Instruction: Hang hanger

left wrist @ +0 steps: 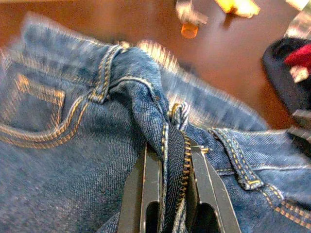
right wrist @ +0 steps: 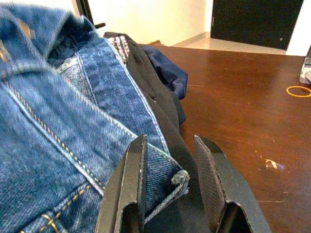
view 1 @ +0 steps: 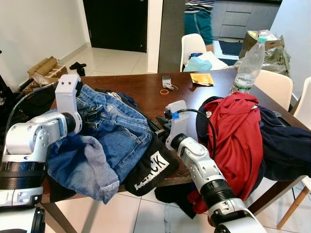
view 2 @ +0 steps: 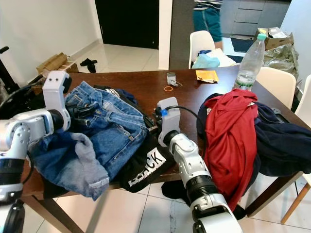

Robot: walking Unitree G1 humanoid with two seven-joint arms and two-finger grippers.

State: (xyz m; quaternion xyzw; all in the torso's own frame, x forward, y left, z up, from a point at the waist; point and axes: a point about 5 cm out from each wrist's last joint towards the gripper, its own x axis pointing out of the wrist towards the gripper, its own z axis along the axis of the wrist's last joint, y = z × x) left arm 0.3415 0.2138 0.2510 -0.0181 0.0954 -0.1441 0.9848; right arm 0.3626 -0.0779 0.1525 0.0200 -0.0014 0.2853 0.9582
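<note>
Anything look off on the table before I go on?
No hanger can be made out. The left gripper is pinching the jeans at the zipper fly, bunching the denim. A red garment spills over the table edge toward the floor.

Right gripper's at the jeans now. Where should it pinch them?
On the waistband corner of the jeans lying between the right gripper fingers, coming from the bare table side. That edge is thin and folded; the left gripper already pinches the zipper fly.
</note>
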